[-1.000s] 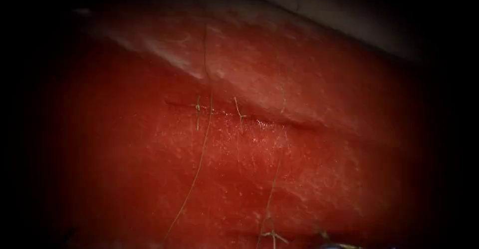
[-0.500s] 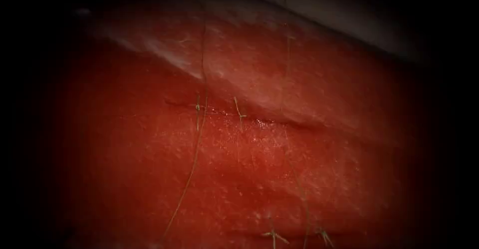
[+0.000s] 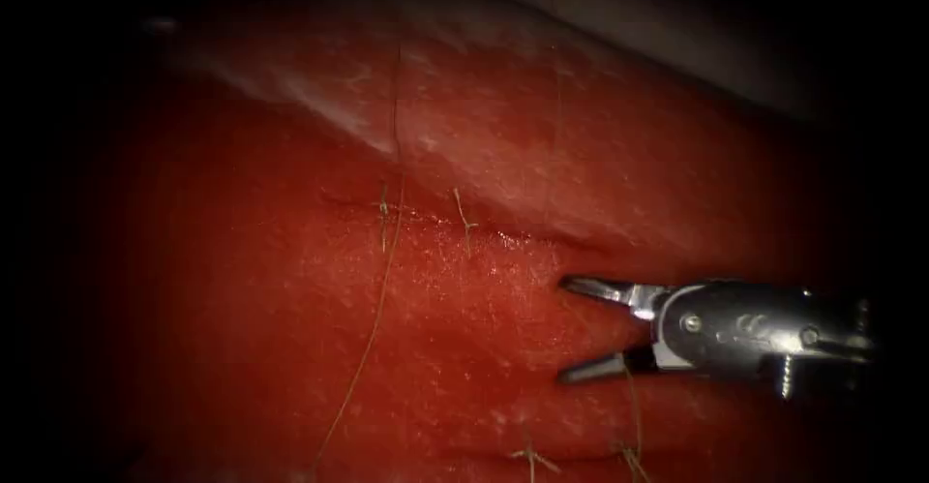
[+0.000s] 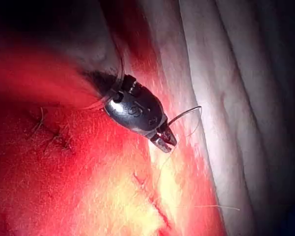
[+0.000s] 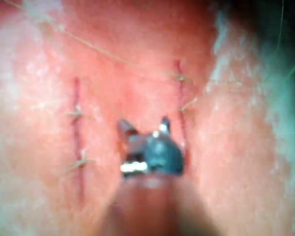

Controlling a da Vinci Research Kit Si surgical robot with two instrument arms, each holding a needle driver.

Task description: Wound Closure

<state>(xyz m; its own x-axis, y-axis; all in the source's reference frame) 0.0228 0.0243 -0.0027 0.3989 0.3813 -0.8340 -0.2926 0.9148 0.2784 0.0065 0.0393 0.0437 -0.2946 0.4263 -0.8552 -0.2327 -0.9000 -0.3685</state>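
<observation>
Cut (image 3: 464,236) in tissue (image 3: 290,347) carries two tied stitches (image 3: 384,210), loose thread (image 3: 373,333) trailing off them. Needle visible. New: right tool (image 3: 561,328) has entered from the right, jaws spread, holding nothing, tips just below the cut's right end. Left tool (image 4: 163,140) grips needle, jaws closed.

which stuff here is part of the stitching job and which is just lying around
In the job:
right pincer, jaws open, holding nothing
left pincer, needle in its jaws
thread
cut
tissue

Lying about:
cut ends of thread
pale cloth
</observation>
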